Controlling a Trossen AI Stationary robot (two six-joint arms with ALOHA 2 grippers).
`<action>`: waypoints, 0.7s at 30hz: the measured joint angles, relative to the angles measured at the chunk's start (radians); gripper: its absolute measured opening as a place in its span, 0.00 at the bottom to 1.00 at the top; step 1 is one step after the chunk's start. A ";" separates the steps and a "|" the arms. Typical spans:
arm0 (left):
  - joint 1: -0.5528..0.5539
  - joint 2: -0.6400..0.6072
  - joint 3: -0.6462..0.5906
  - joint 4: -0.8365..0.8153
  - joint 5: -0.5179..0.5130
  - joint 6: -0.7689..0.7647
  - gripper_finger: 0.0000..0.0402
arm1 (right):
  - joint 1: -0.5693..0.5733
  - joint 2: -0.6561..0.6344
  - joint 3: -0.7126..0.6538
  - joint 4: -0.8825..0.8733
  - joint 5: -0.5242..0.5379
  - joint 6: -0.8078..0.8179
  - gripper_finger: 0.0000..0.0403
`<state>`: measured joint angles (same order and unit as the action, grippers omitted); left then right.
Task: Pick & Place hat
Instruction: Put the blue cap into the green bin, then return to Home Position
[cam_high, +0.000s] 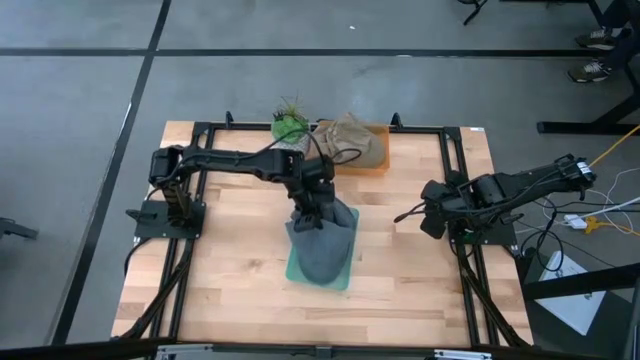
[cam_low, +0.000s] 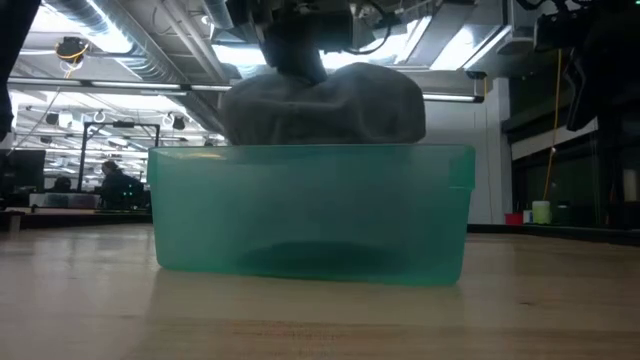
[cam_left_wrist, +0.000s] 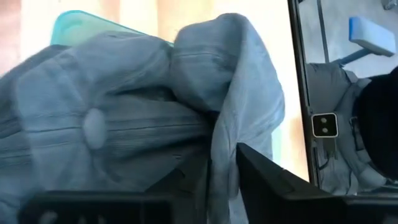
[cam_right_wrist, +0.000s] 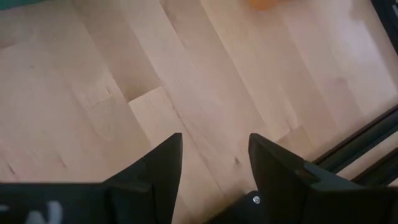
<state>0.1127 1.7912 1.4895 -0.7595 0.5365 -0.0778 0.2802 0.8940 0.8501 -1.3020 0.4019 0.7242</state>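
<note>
The green bin (cam_low: 310, 220) carries the grey hat (cam_low: 325, 105), which lies draped over its rim directly under the left gripper (cam_high: 318, 205). Its fingers (cam_left_wrist: 267, 180) pinch a fold of cloth only loosely, probably to release it; the right gripper (cam_right_wrist: 214, 165) waits open aside.

No text, label, brand, number or sign can be read in any of the views.
</note>
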 joint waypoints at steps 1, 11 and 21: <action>0.004 0.000 0.000 0.000 -0.001 -0.002 0.20 | 0.000 0.000 0.000 0.003 0.000 0.000 0.46; 0.010 0.000 0.000 -0.001 -0.022 -0.006 0.47 | 0.000 0.000 0.000 0.003 0.000 -0.015 0.46; -0.002 0.000 0.000 -0.001 -0.019 -0.041 0.55 | 0.000 0.000 0.000 0.002 0.025 -0.056 0.46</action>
<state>0.1105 1.7912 1.4895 -0.7601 0.5175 -0.1192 0.2802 0.8940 0.8501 -1.2995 0.4267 0.6685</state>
